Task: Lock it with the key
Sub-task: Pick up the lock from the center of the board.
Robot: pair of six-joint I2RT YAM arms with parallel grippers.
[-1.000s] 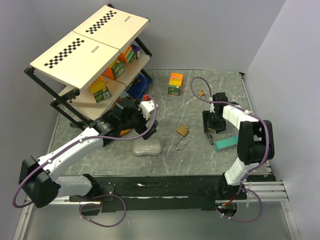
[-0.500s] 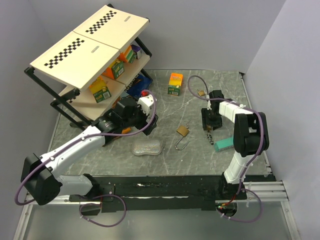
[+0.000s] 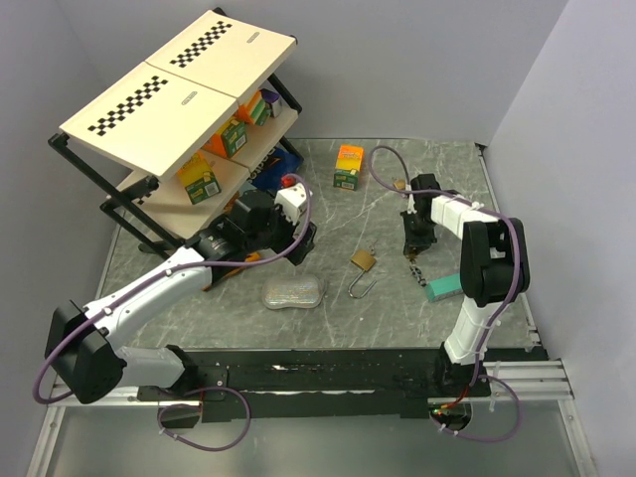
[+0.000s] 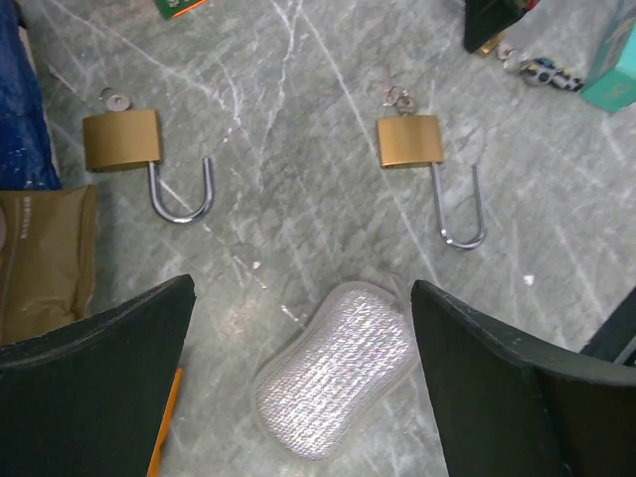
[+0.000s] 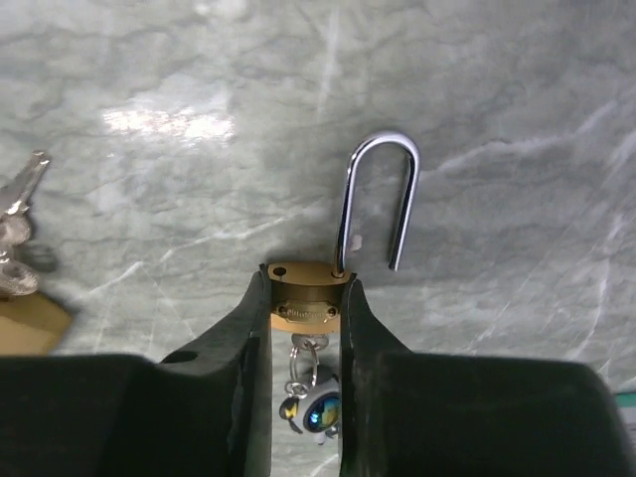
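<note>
Right gripper (image 5: 305,288) pinches the brass padlock (image 5: 304,310); shackle open; left gripper (image 4: 301,294) wide

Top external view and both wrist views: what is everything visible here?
black shelf rack with checkerboard boards: one, far left, holding green cartons.
blue bag: one, blue, beside rack.
brown packet: one, next to blue bag.
gripped brass padlock: one, shackle open, between right pincer's fingers.
loose brass padlocks: three, two with shackles open, mid-table and beside blue bag, one behind right pincer.
keyring with blue-yellow charm: one, at gripped brass padlock's base.
silver mesh scrubbing pad: one, near centre.
teal box: one, near right.
orange-green carton: one, far centre.
grey marbled table: one, underneath everything.
left pincer: open, near scrubbing pad.
right pincer: closed on gripped brass padlock.
</note>
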